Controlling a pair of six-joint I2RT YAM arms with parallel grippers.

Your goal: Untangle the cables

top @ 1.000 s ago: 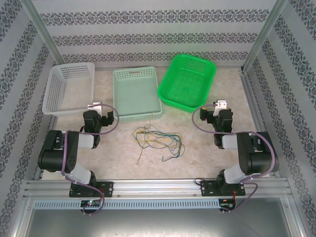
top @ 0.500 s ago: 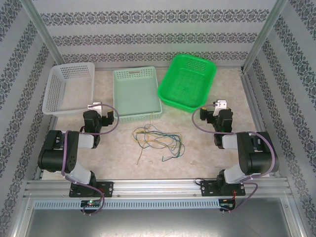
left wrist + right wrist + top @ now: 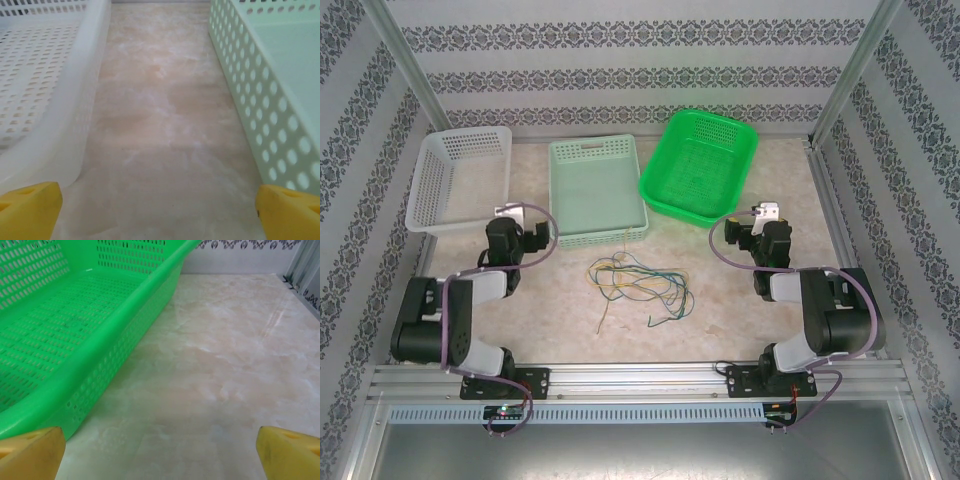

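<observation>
**Item: cables**. Loose tangle of yellow, blue and dark green strands, flat on the worktop just in front of the mint basket. Neither pincer touches it.

**Left pincer**. Spread wide and empty, off the mint basket's near-left corner, facing the gap toward the white basket.

**Right pincer**. Spread wide and empty, well right of the mint basket, beside the green basket.

**Hazards, as judged.**
- The strands are very thin, so a closing pincer may miss them or catch several at once.
- Pulling several together would tighten the knot or drag the whole bundle.
- A strand could snag on the mint basket's perforated wall.

**Views.** The top view gives the tangle's layout and where both arms stand. The wrist views give the yellow fingertips apart over bare worktop, with the basket holes close up.
</observation>
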